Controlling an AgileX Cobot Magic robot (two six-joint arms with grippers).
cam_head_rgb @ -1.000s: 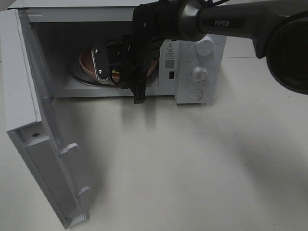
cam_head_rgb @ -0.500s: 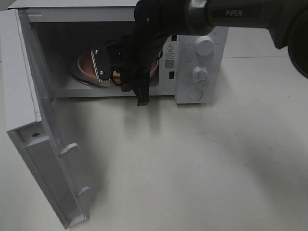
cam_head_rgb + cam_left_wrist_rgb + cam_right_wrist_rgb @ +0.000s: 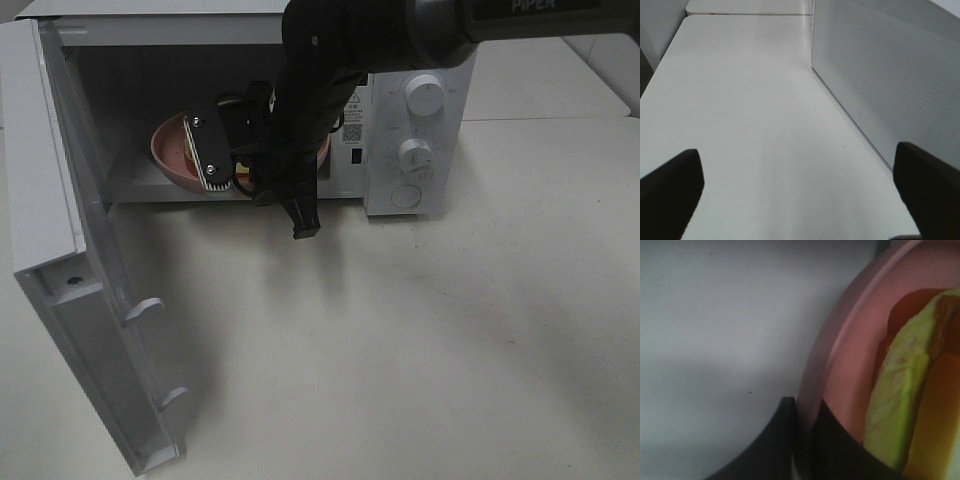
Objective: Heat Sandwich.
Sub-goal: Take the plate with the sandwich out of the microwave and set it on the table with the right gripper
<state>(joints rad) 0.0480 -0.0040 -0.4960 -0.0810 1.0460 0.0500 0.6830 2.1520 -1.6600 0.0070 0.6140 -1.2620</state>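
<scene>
Right gripper [image 3: 802, 440] clamped on pink plate [image 3: 840, 345] rim, sandwich [image 3: 900, 405] aboard, at microwave [image 3: 420, 130] mouth; left gripper [image 3: 800, 190] wide open, empty

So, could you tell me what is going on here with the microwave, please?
The right gripper has its jaws shut on the rim of the pink plate, which carries the sandwich. The plate sits tilted in the mouth of the open microwave, whose door hangs wide. The left gripper is open and empty over the bare table beside the microwave.
</scene>
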